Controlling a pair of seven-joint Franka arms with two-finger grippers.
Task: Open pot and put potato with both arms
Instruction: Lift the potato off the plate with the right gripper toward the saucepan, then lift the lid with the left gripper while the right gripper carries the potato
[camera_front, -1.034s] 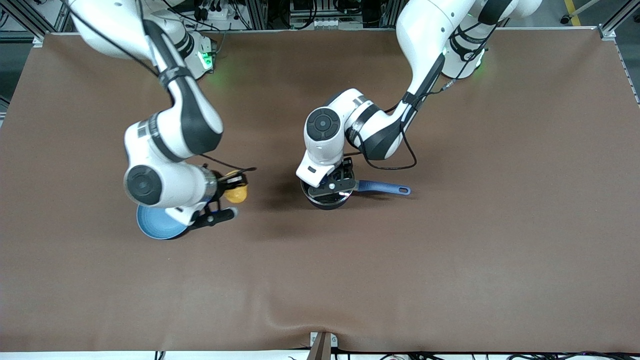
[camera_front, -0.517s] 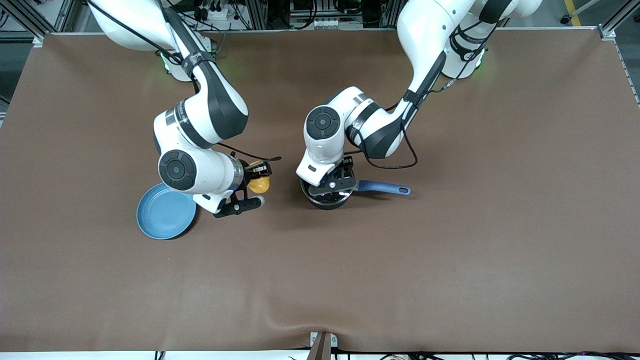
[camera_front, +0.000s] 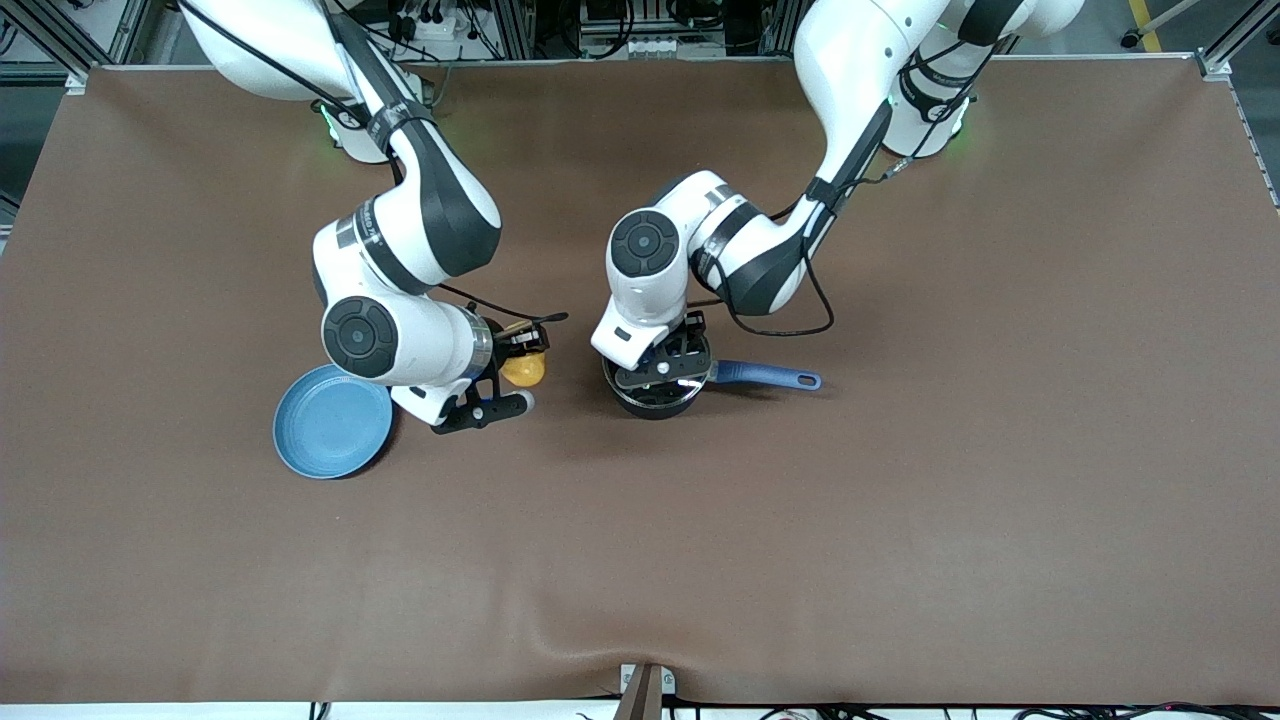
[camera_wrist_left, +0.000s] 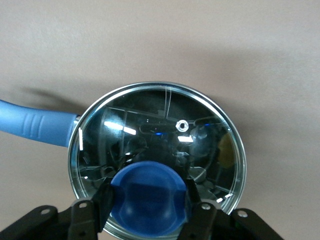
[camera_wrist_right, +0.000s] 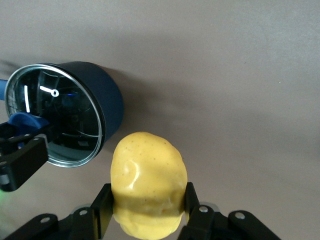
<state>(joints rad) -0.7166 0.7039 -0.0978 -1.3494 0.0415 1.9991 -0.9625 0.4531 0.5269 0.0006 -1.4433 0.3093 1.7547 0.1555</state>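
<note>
- The left gripper (camera_wrist_left: 147, 212) is down on the pot (camera_front: 655, 385), its two fingers (camera_wrist_left: 106, 200) clamped on either side of the blue knob (camera_wrist_left: 148, 197) of the glass lid (camera_wrist_left: 157, 155)
- In the left wrist view the lid sits flat and level inside the pot's steel rim, so by the look of it the pot is not opened yet; the grasp on the knob is made, the lift is what remains
- The pot stands on the brown table (camera_front: 900, 520) right under the left arm's end, its long blue handle (camera_front: 765, 376) pointing away from the right arm's end
- The right gripper (camera_wrist_right: 145, 210) is closed around the potato (camera_wrist_right: 147, 182), one finger pressed to each flank; the potato hangs clear of the table
- In the front view that held potato (camera_front: 524, 369) is in the air over bare table beside the pot, on the side toward the right arm's end; the right wrist view shows the pot close by but not beneath the potato
- The light-blue plate (camera_front: 330, 435) lies past the potato from the pot, toward the right arm's end and a little nearer the front camera; nothing rests on it
- Judged done: potato picked up and brought near the pot, knob gripped
- Judged left: raise the lid and carry it aside, move the potato over the open mouth, let it go inside
</note>
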